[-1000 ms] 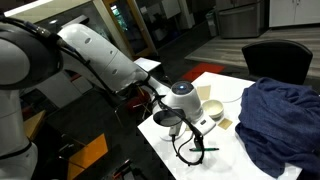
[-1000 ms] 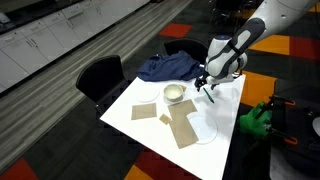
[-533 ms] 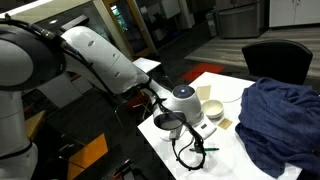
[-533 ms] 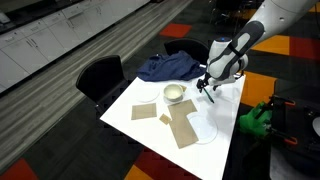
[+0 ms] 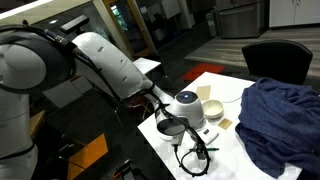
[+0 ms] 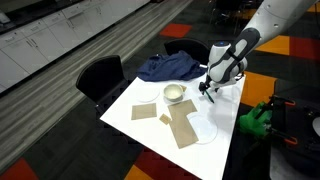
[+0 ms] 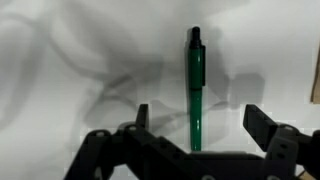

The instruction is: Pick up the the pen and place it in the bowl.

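Observation:
The dark-green pen [image 7: 195, 85] lies flat on the white table [image 7: 80, 60], running lengthwise away from the wrist camera. My gripper [image 7: 200, 115] is open just above it, one finger [image 7: 143, 115] to the left of the pen and the other [image 7: 262, 122] to the right, neither touching it. In both exterior views the gripper [image 5: 198, 146] [image 6: 206, 89] points down close to the table. The cream-white bowl [image 5: 211, 109] [image 6: 174, 93] stands empty a short way off.
A crumpled blue cloth [image 5: 282, 115] [image 6: 168, 67] covers one end of the table. Brown cardboard pieces [image 6: 182, 126] and a flat white dish [image 6: 203, 131] lie near the bowl. Black chairs [image 5: 277, 58] [image 6: 100, 76] stand at the table's edges.
The arm has lowered the gripper a little toward the table over the pen. The pen and bowl have not moved.

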Controlling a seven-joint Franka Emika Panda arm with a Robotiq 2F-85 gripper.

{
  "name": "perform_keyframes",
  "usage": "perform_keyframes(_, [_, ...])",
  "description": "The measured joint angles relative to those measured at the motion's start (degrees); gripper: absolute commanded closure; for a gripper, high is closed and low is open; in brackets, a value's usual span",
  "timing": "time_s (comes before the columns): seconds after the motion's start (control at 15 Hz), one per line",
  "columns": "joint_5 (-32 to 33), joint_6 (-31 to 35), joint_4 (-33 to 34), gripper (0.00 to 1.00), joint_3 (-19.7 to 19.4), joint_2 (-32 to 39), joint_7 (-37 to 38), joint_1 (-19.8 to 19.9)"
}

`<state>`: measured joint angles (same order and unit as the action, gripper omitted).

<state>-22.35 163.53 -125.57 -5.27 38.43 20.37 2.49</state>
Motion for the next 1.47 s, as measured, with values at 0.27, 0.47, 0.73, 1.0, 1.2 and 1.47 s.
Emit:
perform_keyframes(0.27, [0.84,-0.01,0.84,0.66,-0.29,1.34,0.00,0.00])
perform_keyframes(0.47, [1.33,-0.09,1.32,0.88,-0.61,1.86,0.00,-0.02])
perform_keyframes(0.73, [1.85,-0.29,1.61,0.98,-1.31,1.86,0.00,-0.10])
perform_keyframes(1.0, [2.61,-0.26,1.98,0.97,-3.06,1.42,0.06,-1.69])
perform_keyframes(1.2, [4.67,-0.08,1.99,0.97,-5.25,-1.01,0.32,-4.24])
perform_keyframes(1.47, [9.30,-0.06,2.06,0.97,-8.43,-6.14,1.16,-8.19])
